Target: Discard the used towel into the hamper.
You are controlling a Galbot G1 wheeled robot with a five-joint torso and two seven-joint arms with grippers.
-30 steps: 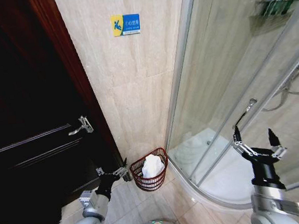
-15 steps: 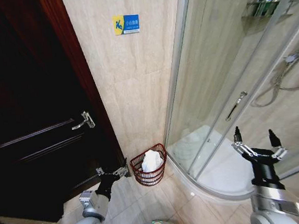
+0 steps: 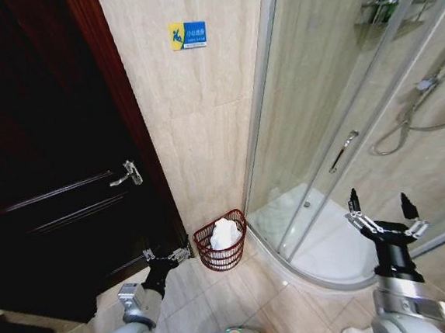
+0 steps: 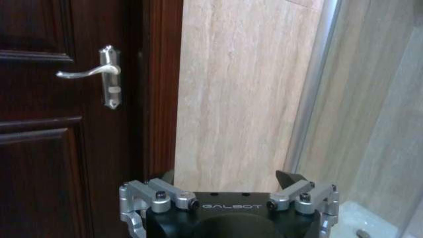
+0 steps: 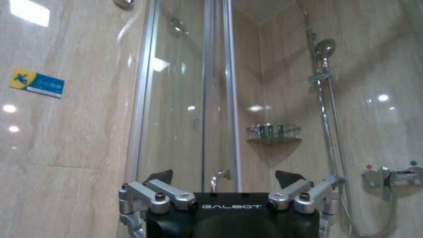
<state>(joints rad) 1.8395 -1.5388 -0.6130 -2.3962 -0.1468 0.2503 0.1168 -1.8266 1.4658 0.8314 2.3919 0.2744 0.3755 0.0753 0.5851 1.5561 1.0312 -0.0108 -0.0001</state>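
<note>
You see a reddish-brown wire hamper [image 3: 222, 248] holding a white towel [image 3: 225, 234], beige marble tiles [image 3: 196, 130], a dark brown door [image 3: 50, 150], and a blue-yellow sign [image 3: 188, 35].

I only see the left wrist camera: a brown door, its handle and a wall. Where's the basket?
Observer: The hamper stands on the floor in the corner, between the door frame and the glass shower.
Operator: Is the towel in it?
Observer: Yes, a white towel sits inside, poking above the rim.
Operator: What's the other arm doing?
Observer: The right pincer is open, holding nothing, raised in front of the shower glass.
</note>
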